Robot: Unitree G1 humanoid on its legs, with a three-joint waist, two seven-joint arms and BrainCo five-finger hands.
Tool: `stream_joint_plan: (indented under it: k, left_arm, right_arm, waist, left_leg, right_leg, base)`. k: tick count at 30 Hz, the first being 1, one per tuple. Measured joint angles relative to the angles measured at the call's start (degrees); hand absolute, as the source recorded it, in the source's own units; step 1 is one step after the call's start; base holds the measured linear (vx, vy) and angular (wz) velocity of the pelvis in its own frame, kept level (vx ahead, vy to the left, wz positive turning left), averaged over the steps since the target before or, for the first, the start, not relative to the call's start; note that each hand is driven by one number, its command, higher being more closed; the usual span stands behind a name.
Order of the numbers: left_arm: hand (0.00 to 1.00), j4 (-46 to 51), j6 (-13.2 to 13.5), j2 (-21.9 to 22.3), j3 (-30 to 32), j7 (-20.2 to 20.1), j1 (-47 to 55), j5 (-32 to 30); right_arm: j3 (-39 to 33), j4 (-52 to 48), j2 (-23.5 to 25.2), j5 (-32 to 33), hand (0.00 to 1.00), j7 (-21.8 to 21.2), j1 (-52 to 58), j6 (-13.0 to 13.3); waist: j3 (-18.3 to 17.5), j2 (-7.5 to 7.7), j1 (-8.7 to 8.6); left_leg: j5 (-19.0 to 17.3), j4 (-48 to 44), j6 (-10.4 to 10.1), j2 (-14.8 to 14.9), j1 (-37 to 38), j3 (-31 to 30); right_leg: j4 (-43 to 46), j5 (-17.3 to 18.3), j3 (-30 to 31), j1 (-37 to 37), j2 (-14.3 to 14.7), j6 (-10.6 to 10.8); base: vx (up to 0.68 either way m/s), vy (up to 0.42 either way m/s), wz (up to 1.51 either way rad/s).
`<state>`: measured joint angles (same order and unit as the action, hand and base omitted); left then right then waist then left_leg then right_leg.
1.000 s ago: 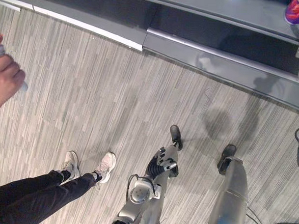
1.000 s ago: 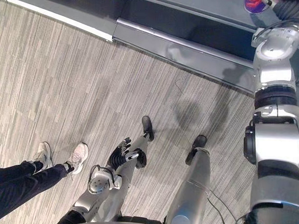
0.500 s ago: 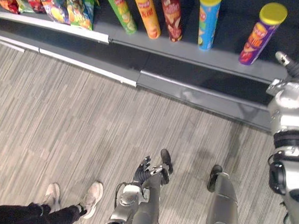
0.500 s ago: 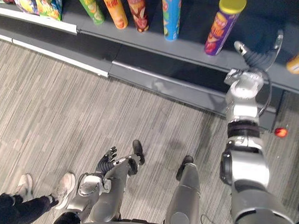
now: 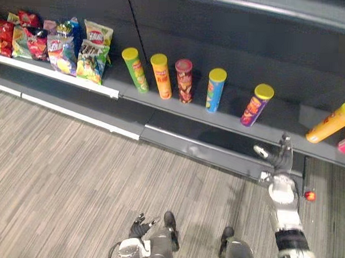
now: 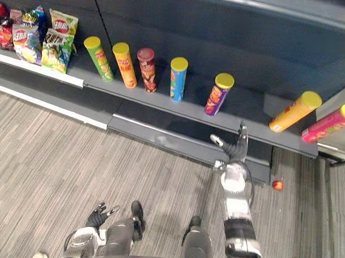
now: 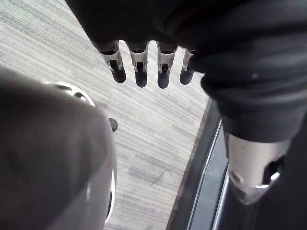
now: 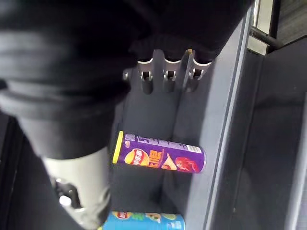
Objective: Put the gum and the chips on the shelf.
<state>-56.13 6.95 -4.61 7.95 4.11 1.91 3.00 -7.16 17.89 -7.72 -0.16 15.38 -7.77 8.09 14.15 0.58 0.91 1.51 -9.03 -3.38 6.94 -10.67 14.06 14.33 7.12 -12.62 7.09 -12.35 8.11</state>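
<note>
A purple chip can (image 5: 254,105) with a yellow lid stands slightly tilted on the low grey shelf (image 6: 187,111), in a row with green (image 5: 134,69), orange (image 5: 161,76), red (image 5: 184,80) and blue (image 5: 215,90) cans. My right hand (image 5: 278,160) is raised just in front of the shelf edge, below and right of the purple can, fingers straight and holding nothing. In the right wrist view its fingers (image 8: 165,76) point past the purple can (image 8: 158,158). My left hand (image 6: 96,216) hangs low over the floor, fingers (image 7: 139,64) relaxed and empty.
Several chip bags (image 5: 79,52) fill the shelf's left end. Two leaning cans, orange (image 6: 295,112) and pink (image 6: 328,123), lie at the right end. A small red thing (image 6: 277,185) lies on the striped floor by the shelf base. A dark back panel rises behind the shelf.
The camera has tilted up from the floor to the shelf, and the person's legs have left the picture. My right hand now sits a little lower and farther from the purple can.
</note>
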Motion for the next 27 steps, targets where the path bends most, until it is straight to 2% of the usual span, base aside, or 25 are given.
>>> stream_joint_plan:
  k: [4, 6, 8, 11, 14, 16, 19, 22, 27]
  left_arm:
    - [0.0, -2.09, -0.56, -0.05, 4.87, -0.14, 2.34, -2.08]
    - [0.0, -3.12, -0.95, -0.03, 6.46, -0.26, 2.92, -2.1]
    - [0.0, -3.77, -1.37, 0.09, 8.79, -0.53, 3.25, -2.04]
    - [0.0, -4.37, -1.38, 0.24, 10.54, -0.57, 3.61, -2.02]
    - [0.0, -5.39, -1.49, 0.23, 12.9, -0.58, 4.97, -1.91]
    - [0.0, -6.24, -2.15, 0.79, 15.33, -0.59, 6.61, -1.09]
    - [0.0, -8.33, -2.65, 2.05, 19.3, -0.59, 7.85, 3.38]
    - [0.0, -9.86, -2.75, 2.21, 21.45, -0.75, 8.59, 5.91]
    - [0.0, -9.96, -2.76, 2.28, 21.5, -1.86, 9.66, 5.79]
  right_arm:
    - [1.97, -0.03, 2.37, 0.23, 0.0, -7.87, 11.86, 0.79]
    - [1.98, 1.6, 3.76, 0.27, 0.0, -10.27, 16.18, 0.78]
    - [1.38, 7.42, 4.87, 0.23, 0.0, -12.45, 19.01, 0.7]
    - [-0.69, 14.02, 6.08, 0.23, 0.0, -13.38, 20.19, 0.4]
    - [-4.85, 26.41, 6.79, 0.2, 0.0, -13.51, 20.07, -0.24]
    - [-12.57, 38.13, 7.18, 1.32, 0.0, -13.31, 19.59, -1.03]
    - [-20.84, 48.5, 7.28, 4.39, 0.0, -12.74, 19.37, -2.88]
    - [-23.47, 50.59, 7.82, 8.03, 0.0, -12.26, 20.41, -4.21]
    - [-23.33, 51.1, 7.65, 8.05, 0.0, -12.27, 20.43, -4.45]
  waist:
    - [-4.21, 1.08, -0.96]
    - [-5.76, 1.49, -1.04]
    - [-6.37, 1.65, -1.34]
    - [-6.65, 1.86, -2.08]
    - [-6.99, 1.99, -2.21]
    - [-7.82, 2.0, -2.2]
    - [-8.23, 2.05, -2.25]
    - [-8.44, 1.88, -2.3]
    - [-9.61, 2.12, -2.36]
  left_leg:
    - [0.52, 5.56, -0.01, -1.74, 5.68, -0.8]
    - [2.11, 9.66, -0.1, -2.44, 8.24, -0.85]
    - [4.57, 14.68, -0.09, -2.98, 10.98, -1.66]
    - [4.64, 14.87, -0.05, -3.16, 11.58, -2.55]
    - [4.35, 15.03, -0.29, -3.25, 13.37, -2.5]
    - [3.8, 15.04, -0.7, -3.2, 14.14, -2.34]
    - [3.54, 15.05, -0.76, -3.09, 15.83, -2.16]
    - [3.38, 15.05, -0.79, -3.05, 17.28, -1.96]
    - [3.14, 15.06, -0.51, -2.99, 17.88, -1.74]
  right_leg:
    - [-5.23, -1.17, -0.51, -5.64, -0.09, 0.79]
    - [-6.38, -1.16, -0.96, -6.92, -0.2, 0.81]
    - [-7.18, -1.11, -1.94, -8.17, 0.03, 0.82]
    - [-7.46, -1.05, -2.96, -9.51, -0.12, 0.77]
    - [-8.21, -1.02, -2.99, -11.69, -0.1, 0.71]
    - [-8.59, -0.62, -2.9, -12.6, -0.02, 0.26]
    - [-9.31, -0.63, -2.78, -14.48, 0.21, 0.26]
    - [-9.45, -0.62, -2.62, -15.94, 0.23, 0.26]
    - [-10.13, -0.43, -2.22, -16.73, 0.46, 0.53]
  base:
    - [0.16, 0.014, -0.02]
    - [0.1, 0.002, 0.05]
    - [0.05, -0.008, 0.15]
    - [0.0, 0.008, 0.19]
    - [0.0, 0.0, 0.0]
    - [-0.01, 0.005, -0.02]
    - [0.0, 0.001, -0.02]
    - [-0.02, 0.002, -0.05]
    - [-0.01, 0.001, -0.02]
